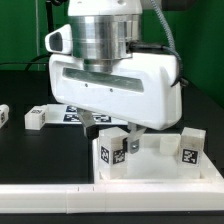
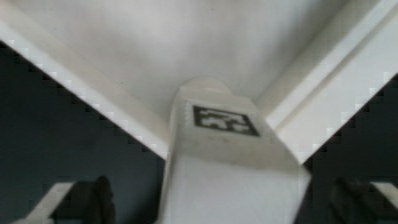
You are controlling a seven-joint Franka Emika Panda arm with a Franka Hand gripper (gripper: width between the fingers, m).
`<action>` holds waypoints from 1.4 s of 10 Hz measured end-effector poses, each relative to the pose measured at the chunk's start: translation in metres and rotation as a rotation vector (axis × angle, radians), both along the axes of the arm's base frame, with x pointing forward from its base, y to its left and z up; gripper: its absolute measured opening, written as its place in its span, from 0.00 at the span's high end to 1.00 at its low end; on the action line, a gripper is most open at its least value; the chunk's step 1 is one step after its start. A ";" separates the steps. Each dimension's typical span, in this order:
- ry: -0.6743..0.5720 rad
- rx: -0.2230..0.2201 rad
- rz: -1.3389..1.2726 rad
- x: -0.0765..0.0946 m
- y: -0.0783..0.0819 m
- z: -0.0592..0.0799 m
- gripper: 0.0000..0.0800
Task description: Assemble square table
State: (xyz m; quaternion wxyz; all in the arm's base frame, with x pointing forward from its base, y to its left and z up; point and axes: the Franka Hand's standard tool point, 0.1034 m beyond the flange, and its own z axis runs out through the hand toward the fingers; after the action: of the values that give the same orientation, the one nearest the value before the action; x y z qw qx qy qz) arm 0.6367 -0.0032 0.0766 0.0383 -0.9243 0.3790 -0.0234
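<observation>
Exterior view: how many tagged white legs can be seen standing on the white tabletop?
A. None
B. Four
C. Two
C: the middle leg and the corner leg at the exterior view's right stand upright on the tabletop, while the loose leg sits off it at the exterior view's left.
</observation>
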 end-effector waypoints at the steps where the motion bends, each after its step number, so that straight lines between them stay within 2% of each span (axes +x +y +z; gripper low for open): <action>1: -0.003 -0.005 0.060 0.000 -0.001 0.000 0.21; 3: -0.009 -0.013 0.176 0.000 -0.002 0.000 0.19; 6: -0.011 -0.062 0.551 -0.002 0.003 -0.002 0.19; 10: -0.017 -0.082 0.838 -0.004 0.003 -0.003 0.19; 11: -0.019 -0.084 0.859 -0.004 0.002 -0.003 0.25; 12: -0.018 -0.083 0.855 -0.004 0.003 -0.004 0.25; 13: -0.017 -0.083 0.855 -0.004 0.002 -0.004 0.48; 14: -0.017 -0.083 0.849 -0.004 0.003 -0.004 0.48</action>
State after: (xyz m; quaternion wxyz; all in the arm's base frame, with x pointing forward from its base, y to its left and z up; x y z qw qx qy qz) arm 0.6324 -0.0007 0.0726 0.0107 -0.9988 -0.0371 -0.0285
